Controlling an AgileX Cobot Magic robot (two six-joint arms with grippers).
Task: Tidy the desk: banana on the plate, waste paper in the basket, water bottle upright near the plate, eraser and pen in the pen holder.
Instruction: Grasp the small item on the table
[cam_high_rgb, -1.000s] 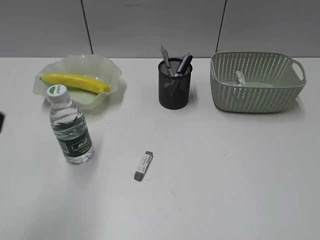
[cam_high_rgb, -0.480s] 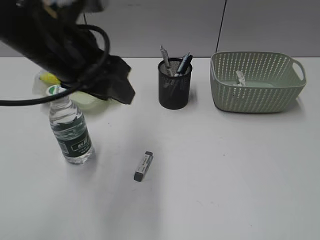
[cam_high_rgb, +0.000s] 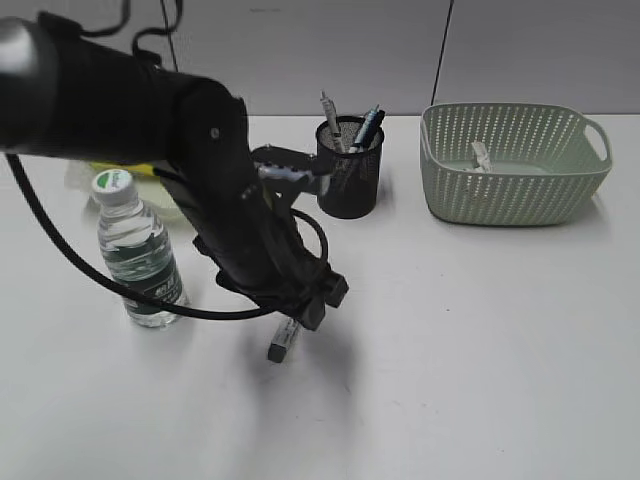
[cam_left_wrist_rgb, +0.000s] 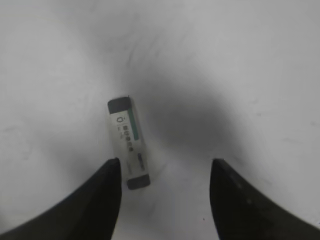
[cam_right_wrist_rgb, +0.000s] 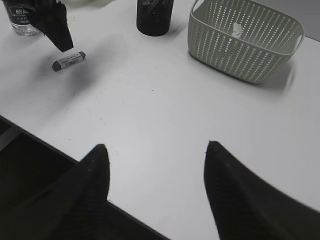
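Mostly done — only the eraser (cam_left_wrist_rgb: 128, 142) is left, lying flat on the desk (cam_high_rgb: 480, 340) well in front of the pen holder (cam_high_rgb: 350, 168). Pens are already standing in the holder. A crumpled white scrap sits inside the basket (cam_high_rgb: 515, 165), just right of the holder, so the waste paper (cam_high_rgb: 481, 156) reads as binned. The water bottle (cam_high_rgb: 135, 250) stands upright, cap on, to the holder's front-left; the plate (cam_high_rgb: 85, 172) behind it is mostly hidden by the arm, and a sliver of yellow there suggests the banana (cam_high_rgb: 130, 170) is on it, can't confirm more. The left gripper (cam_left_wrist_rgb: 165, 167) hangs over the eraser, jaws apart, empty; in the wrist view the eraser's near end sits just beside the left finger, off-centre in the gap — I'd say it needs centring before closing. The right gripper (cam_right_wrist_rgb: 155, 150) is held back at the desk's front edge, jaws apart, holding nothing. Remaining: pick the eraser, drop it in the holder.
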